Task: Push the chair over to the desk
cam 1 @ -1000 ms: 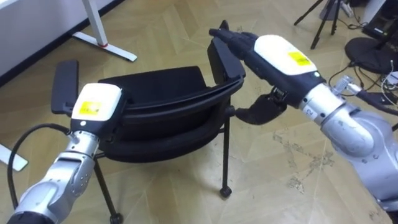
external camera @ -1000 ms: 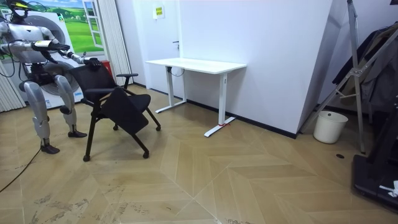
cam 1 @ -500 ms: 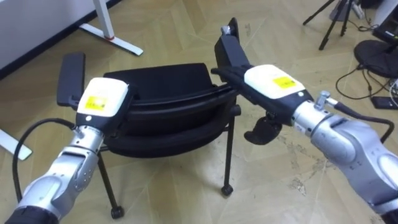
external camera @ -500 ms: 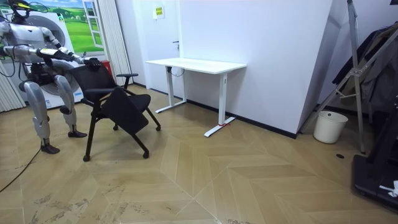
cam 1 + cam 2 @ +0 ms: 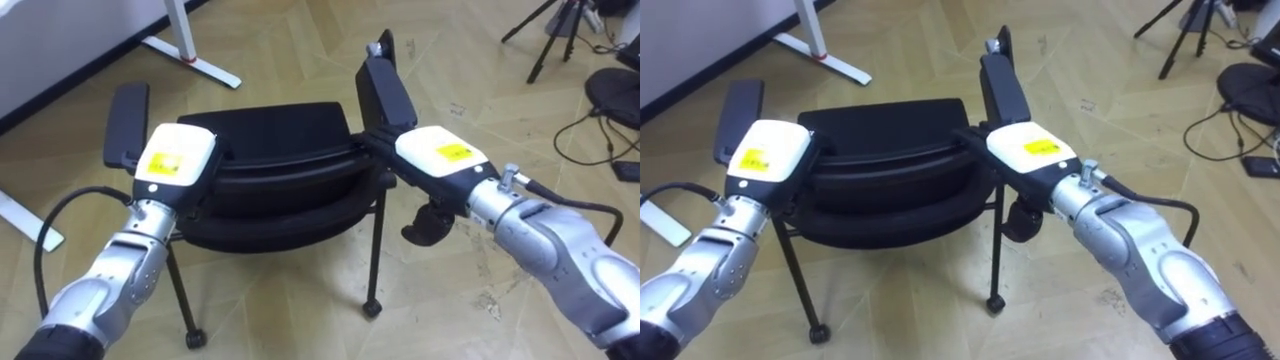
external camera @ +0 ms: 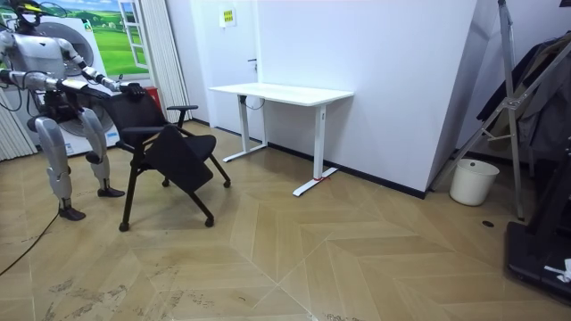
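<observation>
A black chair (image 5: 270, 185) with two armrests stands in front of me, its seat facing away towards a white desk. I stand right behind its backrest (image 6: 134, 107). My left hand (image 5: 175, 165) lies on the backrest's top edge near the left armrest (image 5: 128, 122). My right hand (image 5: 432, 160) rests on the top edge at the right corner, just below the right armrest (image 5: 385, 85). Its dark fingers (image 5: 972, 136) are open, with one hanging down. In the room view both hands (image 6: 120, 86) reach forward onto the chair at the room view's left.
A white desk (image 6: 281, 93) stands against the wall beyond the chair; its foot (image 5: 195, 55) shows at the upper left. A tripod (image 5: 560, 25) and floor cables (image 5: 610, 110) lie to my right. A white bin (image 6: 473, 181) stands far off on the wooden floor.
My right hand has come down from above the right armrest onto the backrest's top corner. The left hand has stayed on the backrest. The view has shifted slightly.
</observation>
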{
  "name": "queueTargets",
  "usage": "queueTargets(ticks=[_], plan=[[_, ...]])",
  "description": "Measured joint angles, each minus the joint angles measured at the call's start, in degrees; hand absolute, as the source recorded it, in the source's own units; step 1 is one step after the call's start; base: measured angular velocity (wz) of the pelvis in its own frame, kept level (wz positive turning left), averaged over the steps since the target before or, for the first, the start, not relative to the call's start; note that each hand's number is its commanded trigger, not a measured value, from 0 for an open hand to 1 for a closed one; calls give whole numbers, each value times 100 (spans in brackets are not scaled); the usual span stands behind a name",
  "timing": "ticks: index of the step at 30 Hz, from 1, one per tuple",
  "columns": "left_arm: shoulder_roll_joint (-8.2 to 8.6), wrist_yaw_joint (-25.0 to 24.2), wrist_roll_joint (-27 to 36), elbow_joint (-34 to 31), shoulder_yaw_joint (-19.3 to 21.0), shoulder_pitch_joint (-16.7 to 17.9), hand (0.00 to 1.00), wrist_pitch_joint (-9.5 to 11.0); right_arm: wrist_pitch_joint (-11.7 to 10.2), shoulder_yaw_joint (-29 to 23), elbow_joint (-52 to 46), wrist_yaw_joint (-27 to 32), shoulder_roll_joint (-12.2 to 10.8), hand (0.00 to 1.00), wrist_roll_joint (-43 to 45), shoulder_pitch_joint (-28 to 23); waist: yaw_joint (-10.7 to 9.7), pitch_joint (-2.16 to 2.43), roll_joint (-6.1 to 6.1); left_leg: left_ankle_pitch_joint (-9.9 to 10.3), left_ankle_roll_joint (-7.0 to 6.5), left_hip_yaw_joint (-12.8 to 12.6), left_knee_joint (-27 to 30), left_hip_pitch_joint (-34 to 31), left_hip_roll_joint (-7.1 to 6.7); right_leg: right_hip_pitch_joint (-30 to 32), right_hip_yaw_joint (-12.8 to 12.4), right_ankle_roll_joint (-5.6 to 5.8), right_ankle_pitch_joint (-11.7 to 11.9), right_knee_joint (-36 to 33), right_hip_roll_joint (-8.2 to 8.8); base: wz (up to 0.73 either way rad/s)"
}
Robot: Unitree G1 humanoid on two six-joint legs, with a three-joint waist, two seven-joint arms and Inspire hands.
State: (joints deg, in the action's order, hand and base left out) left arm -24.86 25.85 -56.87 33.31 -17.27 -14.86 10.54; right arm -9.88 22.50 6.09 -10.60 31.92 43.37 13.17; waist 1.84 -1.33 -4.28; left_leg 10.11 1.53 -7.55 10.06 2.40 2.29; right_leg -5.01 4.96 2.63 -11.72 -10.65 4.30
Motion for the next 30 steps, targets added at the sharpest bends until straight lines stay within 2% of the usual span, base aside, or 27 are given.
queueTargets(ticks=[2,7,10,15,17,19,21,26,30], plan=[[3,0,0,-3,-2,1,100,-25,48,101,67,109,-14,0,84,61,-1,0,0,-2,3,-12,-21,13,0,0,-3,0,0,-2,0,-2],[13,29,10,11,-71,-29,100,-66,299,391,659,301,-430,0,652,487,7,5,3,-8,12,31,-24,-14,-6,5,16,-4,2,0,0,3],[30,78,10,-29,-143,-39,100,-66,410,426,772,330,-589,0,777,569,24,13,15,-8,12,132,-15,-62,-13,10,85,-4,2,2,0,14],[107,120,-26,-65,-196,-30,100,-65,450,426,874,527,-648,0,1082,582,92,35,53,-8,12,222,-23,-71,-17,1,168,-4,2,0,-1,7],[146,120,-37,-78,-213,-30,100,-63,450,426,919,600,-651,0,1155,582,154,41,63,-9,12,330,-33,-63,-21,-4,174,-4,2,-1,-7,2],[158,121,-37,-95,-275,-34,100,-62,448,426,964,682,-650,0,1350,582,160,51,82,-10,12,583,-44,-62,-41,-31,203,-3,2,-6,-13,12],[174,122,-38,-85,-319,-44,100,-58,450,426,972,718,-650,0,1494,582,162,52,86,-10,12,668,-47,-59,-52,-66,257,-3,2,3,-11,15],[222,119,-136,-147,-348,-55,100,-26,457,425,990,745,-693,0,1697,584,213,46,77,-10,12,776,-70,-60,-61,-88,320,-3,2,2,-10,9],[228,104,-150,-228,-410,-99,100,-17,443,426,1374,913,-842,0,1674,751,304,19,36,-10,11,811,-81,-64,-62,-88,395,-3,2,5,-9,3]])
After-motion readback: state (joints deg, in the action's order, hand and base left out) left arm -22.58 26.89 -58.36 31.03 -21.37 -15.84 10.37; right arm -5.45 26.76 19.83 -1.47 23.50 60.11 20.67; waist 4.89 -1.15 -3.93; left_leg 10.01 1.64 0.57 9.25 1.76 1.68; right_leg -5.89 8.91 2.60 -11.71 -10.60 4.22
